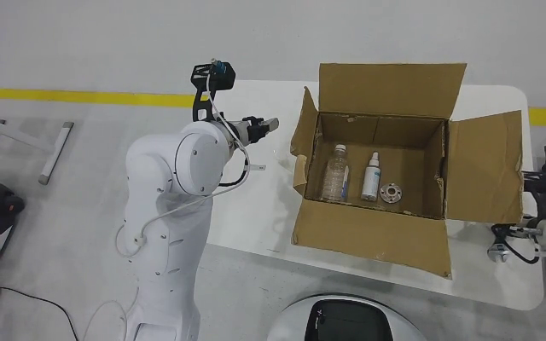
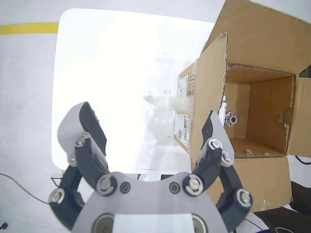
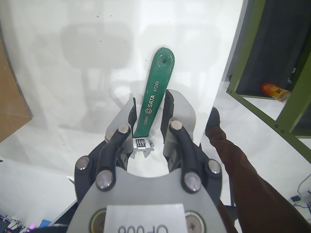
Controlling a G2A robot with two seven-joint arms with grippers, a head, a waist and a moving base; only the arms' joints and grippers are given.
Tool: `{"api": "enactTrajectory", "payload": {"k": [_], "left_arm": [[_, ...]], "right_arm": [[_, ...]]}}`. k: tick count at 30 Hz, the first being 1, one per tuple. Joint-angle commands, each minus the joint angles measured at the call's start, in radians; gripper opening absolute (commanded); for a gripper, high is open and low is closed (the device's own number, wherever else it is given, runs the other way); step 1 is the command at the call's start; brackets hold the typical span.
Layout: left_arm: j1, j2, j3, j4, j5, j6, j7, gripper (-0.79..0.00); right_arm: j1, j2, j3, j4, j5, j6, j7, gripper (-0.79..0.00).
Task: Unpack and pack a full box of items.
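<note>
Step in hand looks like packing: box point(image 1: 373, 232) sits open on counter point(image 1: 256, 213), flaps spread, with bottle point(image 1: 337, 172), spray bottle point(image 1: 371, 176) and small metal flange point(image 1: 392, 193) lying on its floor. Wrench point(image 3: 158, 79) is still out, at bare counter to the right of the box and near the counter edge. Right claw point(image 3: 150, 98) is round its green handle, which sits slanted between the pads with the metal head back toward the palm. Whether it is clamped or just loosely bracketed cannot be told, nor whether the wrench rests on the counter. Left claw point(image 2: 148, 112) hangs wide open and empty over counter just left of the box, facing its near flap. Judged next move: close the right claw on the wrench, if that is not done, then lift it away. After that the right claw has to carry the wrench over the tall walls and put it in the box. The flange is low and flat, so likely the hardest pick. Bottle lies on its side, so a grasp across the body suits.
</note>
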Motion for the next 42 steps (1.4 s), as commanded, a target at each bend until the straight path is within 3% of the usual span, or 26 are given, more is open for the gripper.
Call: {"api": "enactTrajectory", "payload": {"k": [1, 8, 12, 14, 21, 27, 35, 42], "left_arm": [[0.0, 0.0, 0.0, 0.0, 0.0, 0.0, 0.0, 0.0], [0.0, 0.0, 0.0, 0.0, 0.0, 0.0, 0.0, 0.0], [0.0, 0.0, 0.0, 0.0, 0.0, 0.0, 0.0, 0.0], [0.0, 0.0, 0.0, 0.0, 0.0, 0.0, 0.0, 0.0], [0.0, 0.0, 0.0, 0.0, 0.0, 0.0, 0.0, 0.0], [0.0, 0.0, 0.0, 0.0, 0.0, 0.0, 0.0, 0.0], [0.0, 0.0, 0.0, 0.0, 0.0, 0.0, 0.0, 0.0], [0.0, 0.0, 0.0, 0.0, 0.0, 0.0, 0.0, 0.0]], "right_arm": [[0.003, 0.001, -0.006, 0.005, -0.001, -0.001, -0.001, -0.517], [0.014, 0.003, -0.019, 0.031, -0.001, 0.0, -0.008, -0.563], [0.016, 0.005, -0.021, 0.038, 0.006, -0.002, -0.01, -0.677], [0.016, 0.006, -0.021, 0.04, 0.008, -0.002, -0.011, -0.785], [0.006, 0.008, 0.029, -0.002, 0.061, 0.003, -0.022, -0.785], [-0.022, 0.009, 0.186, -0.099, 0.198, 0.021, -0.044, -0.785], [-0.048, 0.005, 0.522, -0.271, 0.476, 0.019, -0.12, -0.785], [-0.044, 0.005, 0.648, -0.38, 0.713, -0.026, -0.155, -0.785]]}}
